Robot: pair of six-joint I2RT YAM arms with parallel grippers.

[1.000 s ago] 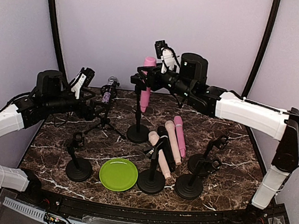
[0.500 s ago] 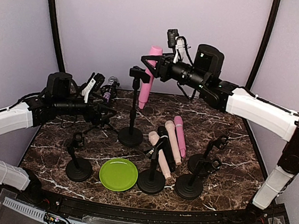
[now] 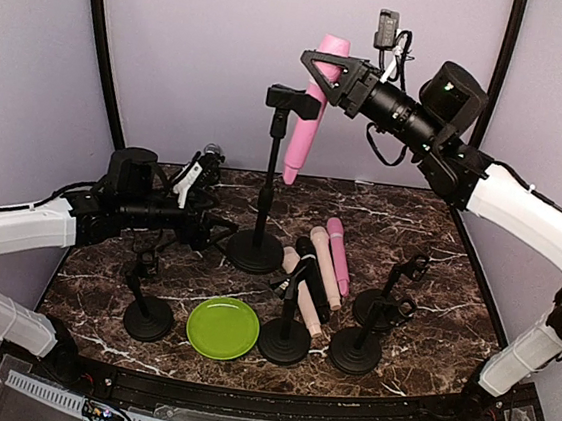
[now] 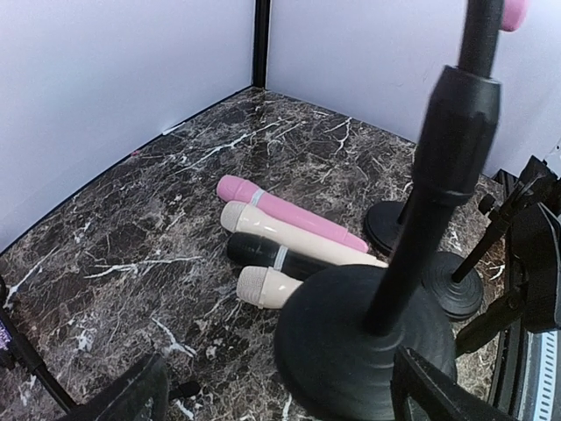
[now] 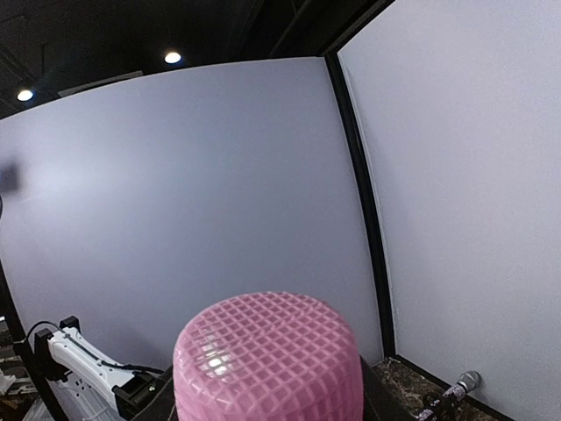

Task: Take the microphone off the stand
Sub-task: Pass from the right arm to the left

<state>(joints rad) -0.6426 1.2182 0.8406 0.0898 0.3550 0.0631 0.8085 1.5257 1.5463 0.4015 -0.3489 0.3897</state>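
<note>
**Pink mic aloft beside the stand clip, right arm holding it**

Right gripper [image 3: 322,71]: clenched on the pink microphone [image 3: 305,123], high over the far middle of the table. The mic hangs tilted, its round head up and to the right, its smooth tapered plastic tail pointing down and left. In the right wrist view the head [image 5: 267,355] fills the lower centre, a domed grille moulded in small squares, with dark finger parts on either side.

Stand [image 3: 265,199]: a thin black pole on a round, matte, dome-shaped base [image 4: 364,346], with a black clip [image 3: 292,101] at the top. The mic's body crosses just right of the clip. I cannot tell whether they touch.

Left gripper [image 3: 216,227]: low at the left of the stand's base, spread wide. Its black fingers [image 4: 131,396] sit on either side of the base in the wrist view. Contact not confirmed.

Table [image 3: 439,242]: dark polished marble with white veins. Four slim cylindrical mics lie side by side right of the base: pink [image 4: 289,210], cream [image 4: 298,239], black [image 4: 289,259], cream [image 4: 267,285]. A glossy green round plate [image 3: 222,327] lies near the front edge.
</note>
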